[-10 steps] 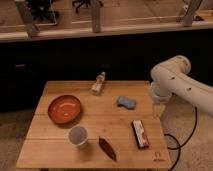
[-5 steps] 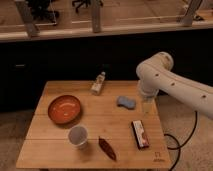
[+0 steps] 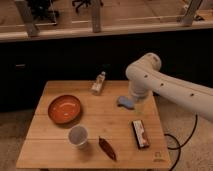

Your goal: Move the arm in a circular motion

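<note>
- The orange bowl (image 3: 64,108) and the cup (image 3: 78,135) are sitting on the left half of the table (image 3: 45,150), likely outside any sweep.
- The arm (image 3: 165,87) is reaching in over the table's right edge, its joint held high, probably for clearance.
- The pincer (image 3: 139,106) is hanging above the table's right half; whether it is wide or narrow cannot be told.

Wooden counter (image 3: 125,130). Hand (image 3: 138,106) high over right part. Blue sponge (image 3: 126,102) just left of hand; snack bar (image 3: 140,134) near, toward camera. Small bottle (image 3: 98,83) left, farther back. Orange bowl (image 3: 64,108), pale cup (image 3: 78,136), dark red pepper (image 3: 107,148) well left.
</note>
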`<state>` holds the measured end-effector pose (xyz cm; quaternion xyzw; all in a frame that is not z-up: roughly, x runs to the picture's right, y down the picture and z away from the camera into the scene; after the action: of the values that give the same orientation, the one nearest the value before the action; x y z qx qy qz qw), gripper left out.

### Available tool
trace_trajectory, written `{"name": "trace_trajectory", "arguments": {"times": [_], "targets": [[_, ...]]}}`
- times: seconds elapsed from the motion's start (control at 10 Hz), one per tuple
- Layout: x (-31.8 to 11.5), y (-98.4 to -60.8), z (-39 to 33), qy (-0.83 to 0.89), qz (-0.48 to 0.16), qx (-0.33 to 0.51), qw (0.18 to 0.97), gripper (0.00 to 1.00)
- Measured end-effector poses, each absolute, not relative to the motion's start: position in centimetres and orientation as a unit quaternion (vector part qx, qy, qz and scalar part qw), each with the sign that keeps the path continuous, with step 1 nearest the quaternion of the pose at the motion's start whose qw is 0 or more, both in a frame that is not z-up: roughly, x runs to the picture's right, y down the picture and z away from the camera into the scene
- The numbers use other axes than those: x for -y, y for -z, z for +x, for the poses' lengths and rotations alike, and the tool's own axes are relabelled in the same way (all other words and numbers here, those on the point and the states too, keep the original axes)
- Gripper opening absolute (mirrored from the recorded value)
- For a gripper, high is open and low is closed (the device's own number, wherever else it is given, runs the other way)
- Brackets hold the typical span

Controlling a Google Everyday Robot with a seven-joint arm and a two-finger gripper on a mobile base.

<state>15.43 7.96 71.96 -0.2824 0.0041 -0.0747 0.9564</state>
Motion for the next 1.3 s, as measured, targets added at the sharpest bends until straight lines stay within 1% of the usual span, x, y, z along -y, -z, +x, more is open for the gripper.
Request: {"name": "trace_trajectory", "arguments": {"times": [0.8,1.3], "targets": [[-9.0,-72.2,12.0,0.117,-0.283,-0.001,0.952,0.80],[-8.2,-73.1,9.9,0.138,-0.281,0.003,0.950,0.80]]}}
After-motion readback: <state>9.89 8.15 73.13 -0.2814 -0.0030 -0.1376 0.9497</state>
